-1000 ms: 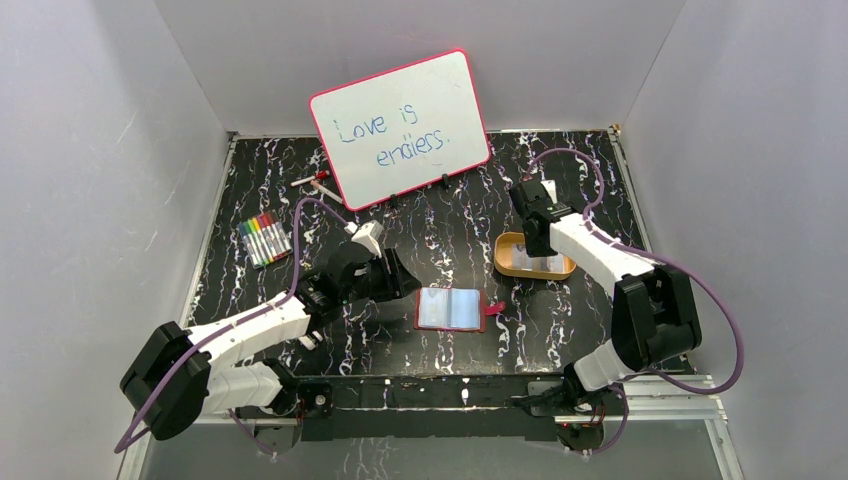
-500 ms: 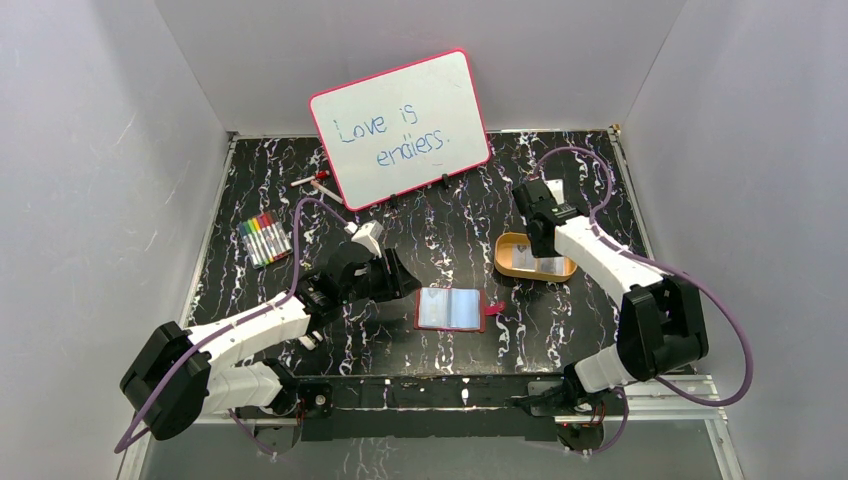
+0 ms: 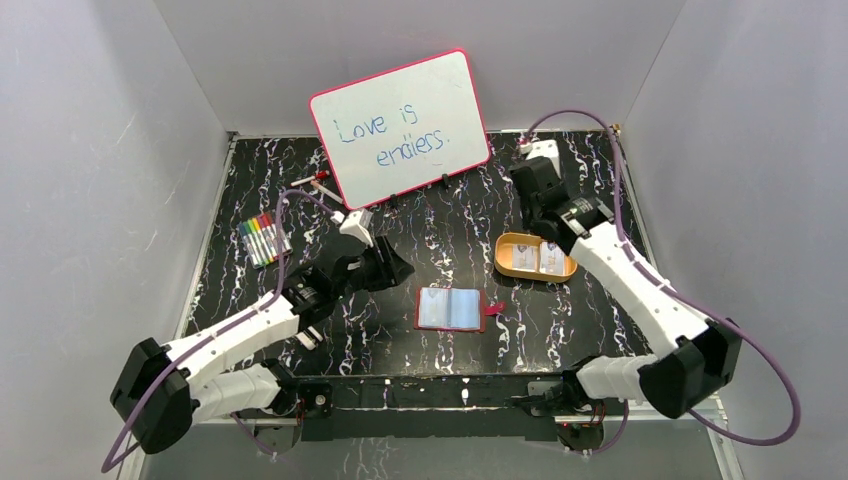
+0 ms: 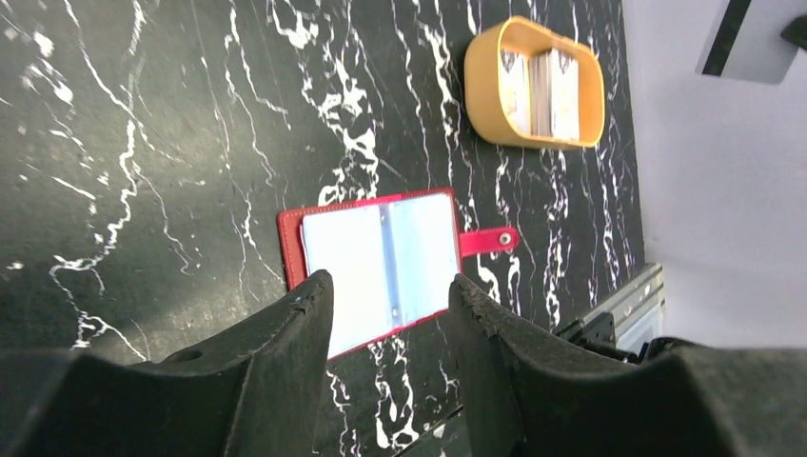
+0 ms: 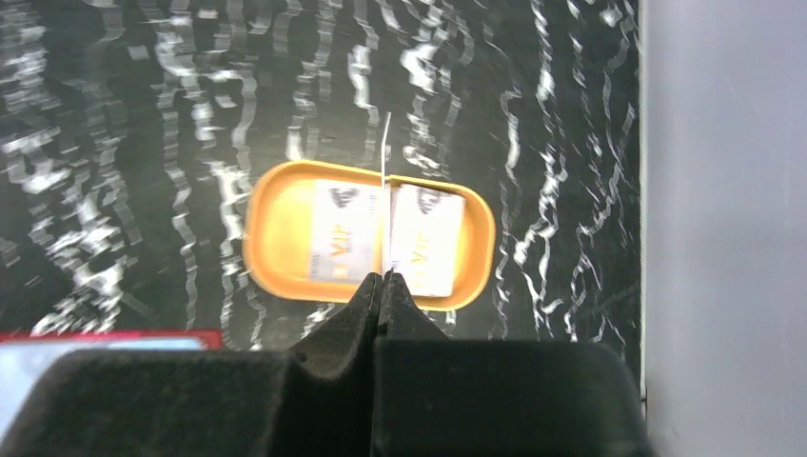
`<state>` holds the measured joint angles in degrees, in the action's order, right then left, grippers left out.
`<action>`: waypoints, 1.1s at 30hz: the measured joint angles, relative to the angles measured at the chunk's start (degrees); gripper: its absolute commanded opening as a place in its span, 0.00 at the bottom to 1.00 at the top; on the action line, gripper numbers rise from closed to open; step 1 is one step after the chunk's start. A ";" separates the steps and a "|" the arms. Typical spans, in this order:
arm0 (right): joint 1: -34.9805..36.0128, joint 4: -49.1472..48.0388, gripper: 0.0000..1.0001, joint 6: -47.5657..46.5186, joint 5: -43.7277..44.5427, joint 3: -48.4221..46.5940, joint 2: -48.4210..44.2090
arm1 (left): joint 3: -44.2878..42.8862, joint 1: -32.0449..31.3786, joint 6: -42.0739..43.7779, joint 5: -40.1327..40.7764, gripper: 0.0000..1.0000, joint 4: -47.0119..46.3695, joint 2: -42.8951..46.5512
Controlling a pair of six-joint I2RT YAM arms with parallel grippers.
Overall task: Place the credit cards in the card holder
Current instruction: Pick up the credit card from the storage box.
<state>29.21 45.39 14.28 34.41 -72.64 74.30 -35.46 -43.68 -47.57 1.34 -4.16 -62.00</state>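
The dark-red card holder (image 3: 450, 308) lies open at the table's middle front, pale blue pockets up, snap tab to the right; it also shows in the left wrist view (image 4: 381, 257). My left gripper (image 3: 385, 265) is open and empty, above the table just left of the holder (image 4: 390, 288). My right gripper (image 3: 535, 190) is shut on one credit card, seen edge-on as a thin white line (image 5: 385, 190) and as a striped card in the left wrist view (image 4: 747, 38). It hangs above the yellow-orange tray (image 3: 505, 262). Two more credit cards (image 5: 347, 243) lie flat in that tray (image 5: 271, 238).
A pink-framed whiteboard (image 3: 400, 128) stands at the back centre. A pack of coloured markers (image 3: 265, 238) lies at the left, and a loose pen (image 3: 312, 180) by the whiteboard's foot. Grey walls close in on both sides and the back.
My right gripper has lifted out of the tray and moved toward the back with a card pinched in it. My left gripper has risen a little.
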 measured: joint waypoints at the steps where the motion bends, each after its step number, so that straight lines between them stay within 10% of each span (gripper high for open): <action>1: 1.73 -0.76 0.00 -1.01 -0.02 -0.15 -0.76 | -0.72 0.00 0.04 1.07 0.46 0.81 0.55; 15: 45.29 -51.52 0.00 -45.31 2.14 20.72 -21.22 | -17.16 13.55 -5.18 -1.73 0.78 10.51 9.88; 33: 52.96 -74.29 0.00 -88.19 -2.19 31.19 -26.27 | -18.93 15.45 -30.36 -34.29 0.88 -5.49 5.05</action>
<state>82.17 -28.91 -73.91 32.23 -41.45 48.03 -54.39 -28.23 -77.93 -32.95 -9.65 -56.95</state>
